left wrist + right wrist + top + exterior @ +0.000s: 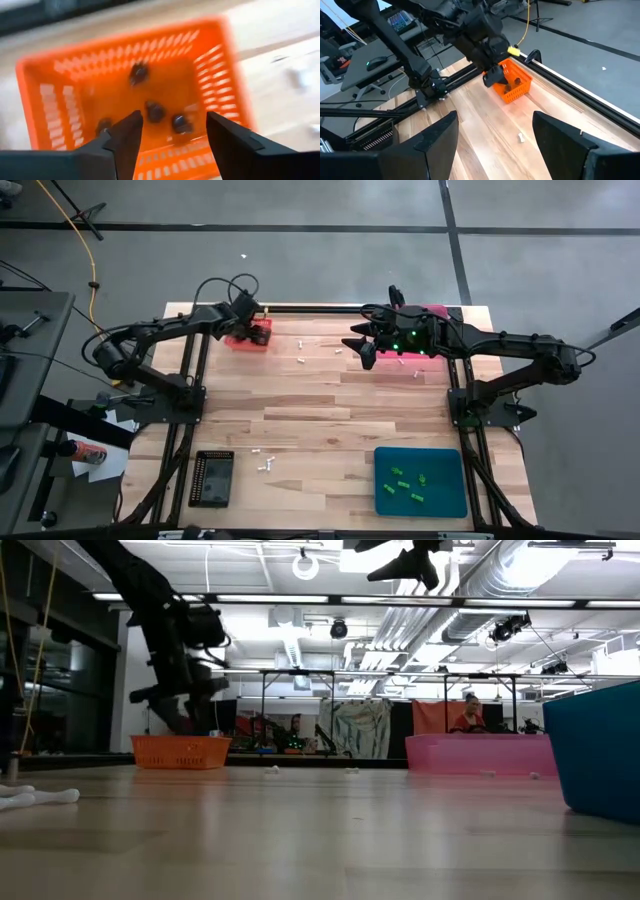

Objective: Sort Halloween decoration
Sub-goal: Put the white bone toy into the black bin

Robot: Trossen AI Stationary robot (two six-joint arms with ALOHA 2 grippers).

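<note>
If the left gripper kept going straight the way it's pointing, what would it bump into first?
Probably the dark brown trinkets lying in the orange tray. The left gripper hangs open right above that tray, pointing down into it, with nothing else between. It might just reach the tray's floor beside them; depth is hard to judge.

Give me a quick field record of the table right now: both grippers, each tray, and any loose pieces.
left gripper: open, empty, above the orange tray
orange tray contents: four dark brown trinkets
right gripper: open, empty, raised over the table beside the pink tray
teal tray: several green trinkets
black tray: contents cannot be told
loose on table: white trinkets, some between the arms, some near the black tray
</note>
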